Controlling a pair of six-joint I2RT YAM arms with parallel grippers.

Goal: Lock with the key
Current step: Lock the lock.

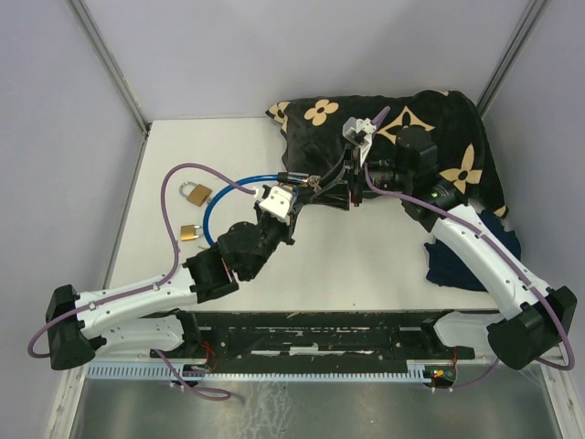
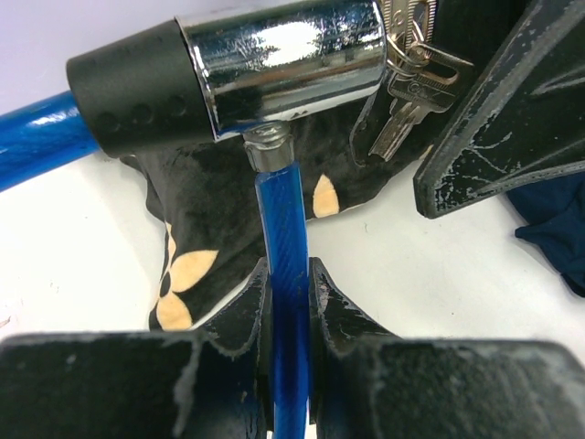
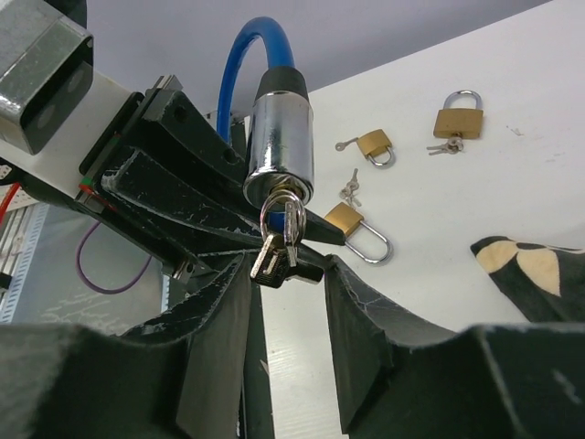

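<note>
1. I'm checking the left gripper (image 2: 290, 276) first; its fingers are pinching the blue cable (image 2: 280, 215) tight, just below where it enters the side of the chrome lock barrel (image 2: 283, 64); the barrel is hanging in the air above the table (image 1: 366, 265), near the patterned cloth (image 2: 192, 210).
2. I'm reading the right gripper (image 3: 288, 274) as partly open; its two fingers are standing either side of the bunch of keys (image 3: 277, 245) with a gap showing; I'm not seeing a firm pinch on anything.
3. The keys are dangling at the keyhole end of the barrel; one key seems to be sitting in the keyhole, though I'm not able to confirm that from these views.
4. The relation I'm watching: the barrel's long axis is pointing its keyhole end straight at the right gripper, so the keys are lying directly ahead of its fingertips; the right arm is the nearer one to them, while the left arm is bracing the lock from the side.
5. I'm judging that the coming move is closing on the key's head and turning it about that axis; a loose key off the ring sliding between the fingers could be spoiling the grip.
</note>
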